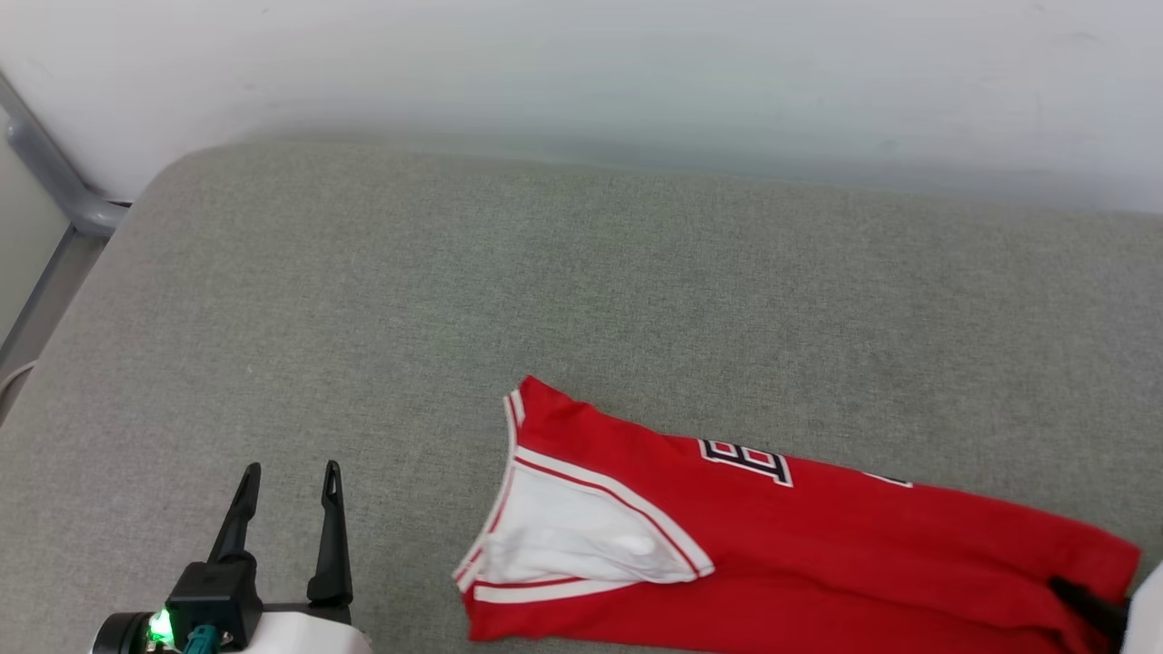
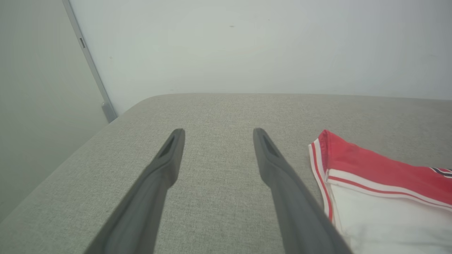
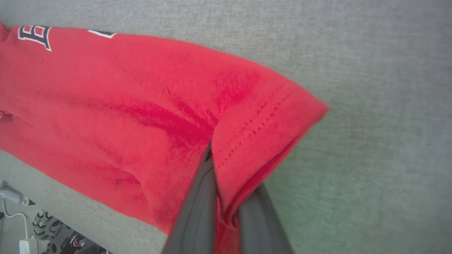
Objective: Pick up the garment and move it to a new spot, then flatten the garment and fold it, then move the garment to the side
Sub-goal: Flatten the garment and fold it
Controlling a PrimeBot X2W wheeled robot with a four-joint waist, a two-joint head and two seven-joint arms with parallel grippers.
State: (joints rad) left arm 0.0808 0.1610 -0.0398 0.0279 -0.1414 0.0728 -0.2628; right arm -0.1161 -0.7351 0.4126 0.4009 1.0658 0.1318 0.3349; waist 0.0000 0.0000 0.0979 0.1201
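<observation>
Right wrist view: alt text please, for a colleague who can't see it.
The right gripper is shut on the hemmed corner of the red garment, fabric pinched between its two dark fingers. The garment spreads toward the view's left over a grey fabric surface, with black white-edged lettering at the top left.

Garment (image 1: 818, 545) red, inside (image 1: 581, 536) white, trim (image 1: 611, 491) red-white striped; surface (image 1: 363, 300) grey.

The head camera looks forward and down from high over the grey cushion (image 1: 454, 272), with the left pincer (image 1: 292, 467) at its lower edge. The left wrist camera looks low along that pincer toward the wall (image 2: 247, 46). The garment (image 2: 370, 165) lies just right of the pincer, shared with the head view. The right wrist camera sits close over the right pincer (image 3: 229, 173), facing down on the garment.
</observation>
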